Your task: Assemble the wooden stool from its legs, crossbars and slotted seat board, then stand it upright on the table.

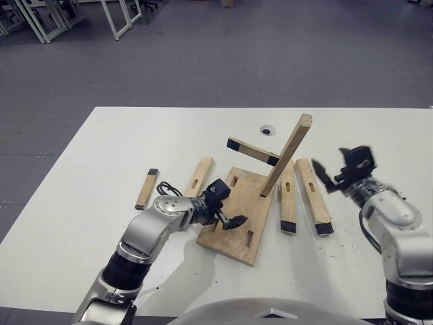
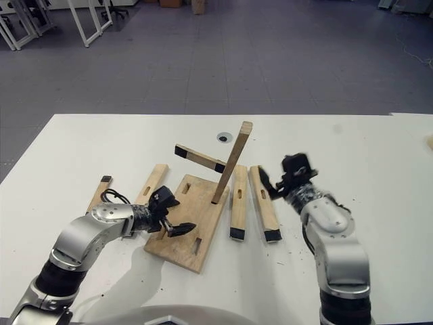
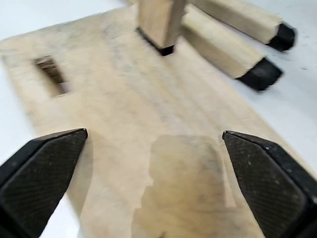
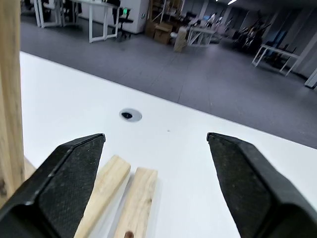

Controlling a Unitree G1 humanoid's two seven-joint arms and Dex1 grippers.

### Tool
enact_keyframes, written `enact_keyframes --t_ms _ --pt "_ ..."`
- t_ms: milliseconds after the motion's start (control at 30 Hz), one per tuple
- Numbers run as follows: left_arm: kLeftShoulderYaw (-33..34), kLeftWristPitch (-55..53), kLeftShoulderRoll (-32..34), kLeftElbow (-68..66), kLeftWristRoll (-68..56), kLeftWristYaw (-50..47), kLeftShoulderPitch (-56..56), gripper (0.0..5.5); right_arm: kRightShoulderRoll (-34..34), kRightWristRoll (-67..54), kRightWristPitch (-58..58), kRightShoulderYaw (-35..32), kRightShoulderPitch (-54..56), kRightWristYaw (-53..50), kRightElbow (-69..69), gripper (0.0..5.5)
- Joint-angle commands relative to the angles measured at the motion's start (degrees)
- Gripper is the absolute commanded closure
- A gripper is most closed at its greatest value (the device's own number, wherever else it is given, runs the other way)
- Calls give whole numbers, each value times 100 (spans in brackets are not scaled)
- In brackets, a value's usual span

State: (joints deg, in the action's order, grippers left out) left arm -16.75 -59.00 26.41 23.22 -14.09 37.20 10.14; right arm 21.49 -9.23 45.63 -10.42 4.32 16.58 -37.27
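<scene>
seat board [image 1: 238, 223] lies flat at lower centre of the white surface [image 1: 101, 156], its rectangular slots facing up. left tool [image 1: 229, 203] sits over the board's left edge with its black fingers [image 3: 44, 173] spread wide, holding nothing; whether they touch the wood cannot be told. at right of the frame, right tool [image 1: 338, 169] hangs above the surface, also spread wide and holding nothing, near the upper ends of two loose legs [image 1: 313, 196]. these lie side by side on the surface just right of the board, black caps toward the lower edge of the frame. a standing leg [image 1: 287, 154] is planted in a slot near the board's upper right corner and leans toward the upper right. a crossbar [image 1: 252, 151] juts from its middle toward the left, its free end capped in black and clear of the surface. left of the board, a slotted bar [image 1: 199, 177] lies flat just beside it, and a shorter black-tipped piece [image 1: 146, 188] lies farther left, apart from the rest. behind the standing leg, a round cable port [image 1: 268, 130] is set in the surface. beyond the far edge, grey floor [image 1: 203, 54] stretches to white desk frames [image 1: 40, 17] in the upper left corner.
</scene>
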Motion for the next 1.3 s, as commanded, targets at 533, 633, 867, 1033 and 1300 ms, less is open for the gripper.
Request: enact_keyframes --t_ms 533,633,867,1033,1300 --pt "412 -394 46 333 -241 -863 -639 43 -1881 -1700 2288 -732 3326 -1366 471 169" --pt "426 -432 52 389 -295 -927 -671 43 -1870 -1741 2348 -657 3426 -1418 631 169" --pt "430 -537 26 541 -394 -1095 -805 43 -1670 -1912 1882 -1110 4814 -1715 920 169" --pt "399 -565 -59 524 -442 -1186 -769 43 -1894 -1727 2269 -145 2861 -1543 1435 169" --pt "384 -593 -252 600 -478 -1377 -905 43 -2078 -2158 981 -1238 3465 -1926 1489 169"
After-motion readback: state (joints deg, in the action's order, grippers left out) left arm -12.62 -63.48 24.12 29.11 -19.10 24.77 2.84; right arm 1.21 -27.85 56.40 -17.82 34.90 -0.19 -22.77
